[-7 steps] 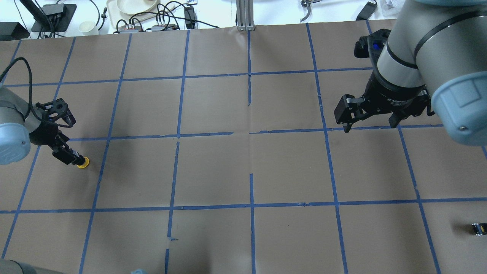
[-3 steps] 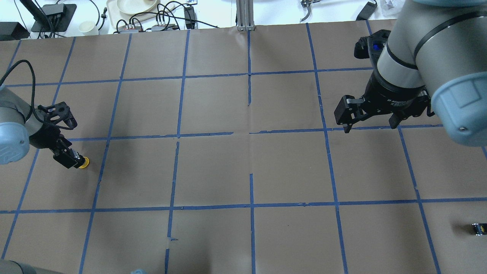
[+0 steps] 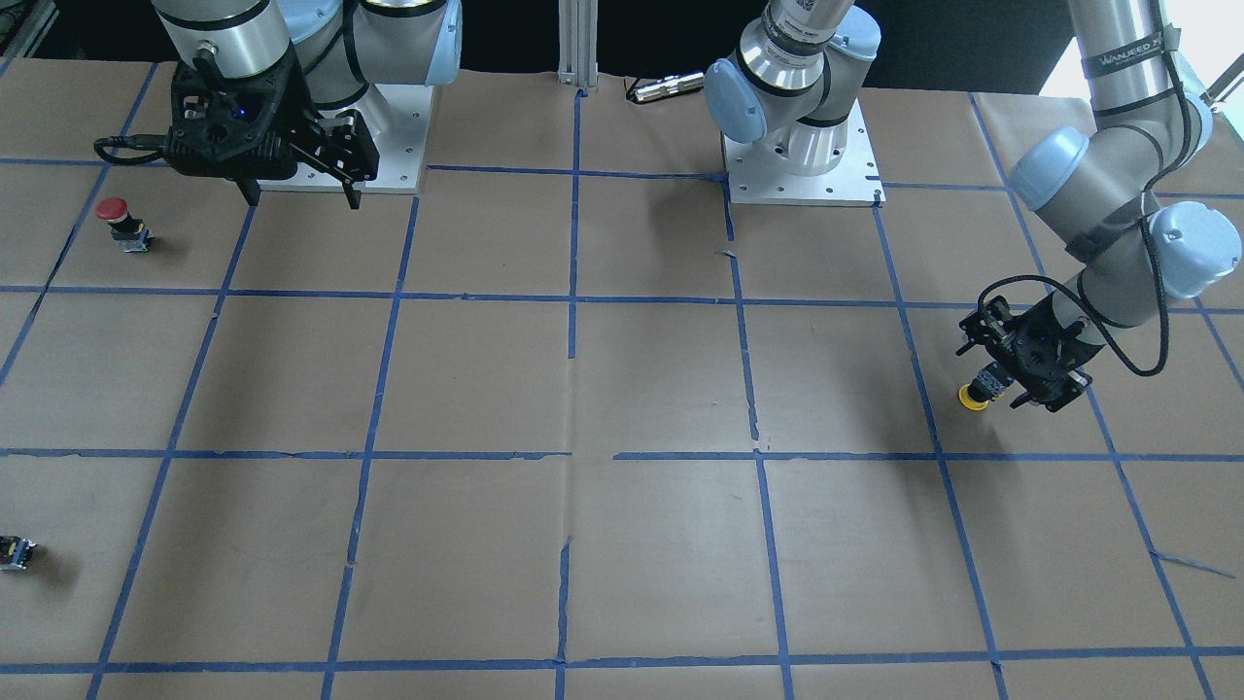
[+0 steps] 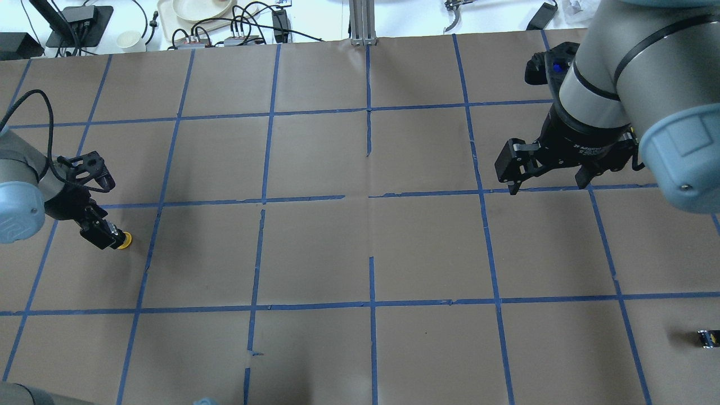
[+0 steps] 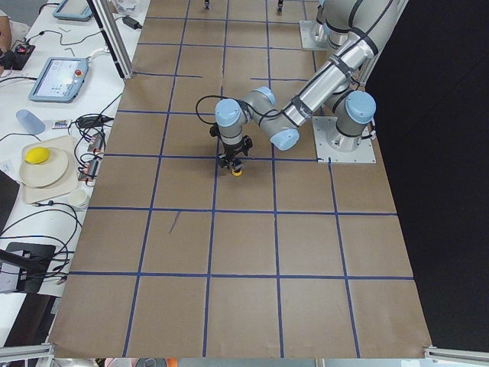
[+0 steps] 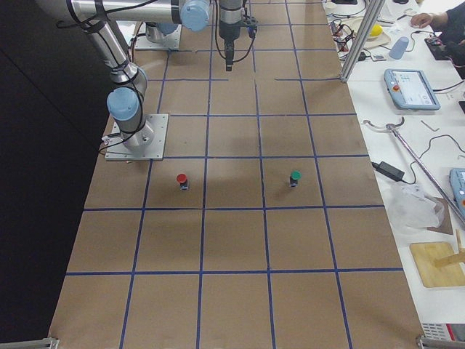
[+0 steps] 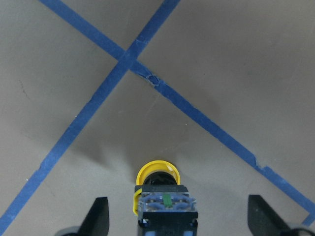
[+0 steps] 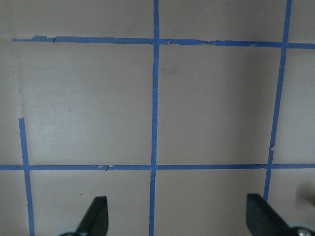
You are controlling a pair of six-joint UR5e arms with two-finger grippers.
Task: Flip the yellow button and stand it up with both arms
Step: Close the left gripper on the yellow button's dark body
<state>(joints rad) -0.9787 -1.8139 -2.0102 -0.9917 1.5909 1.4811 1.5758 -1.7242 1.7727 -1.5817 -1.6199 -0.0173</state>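
The yellow button (image 4: 123, 240) rests on the brown paper at the robot's far left, its cap pointing away from the gripper. It also shows in the front view (image 3: 973, 397) and the exterior left view (image 5: 238, 171). In the left wrist view its grey-black body (image 7: 166, 205) sits between the fingers, with the cap beyond it. My left gripper (image 7: 177, 219) is open around the button, and its fingers are clear of it on both sides. My right gripper (image 4: 545, 183) is open and empty, hovering over the far right of the table (image 3: 303, 197).
A red button (image 3: 115, 219) stands near the right arm's base. A green button (image 6: 294, 177) stands further out. The red button's small dark body (image 4: 707, 337) lies at the near right edge. Cables, a tray and a cup (image 4: 129, 39) lie beyond the far edge.
My left gripper has shifted slightly around the yellow button, which stays in the same spot. The right arm has hardly moved.
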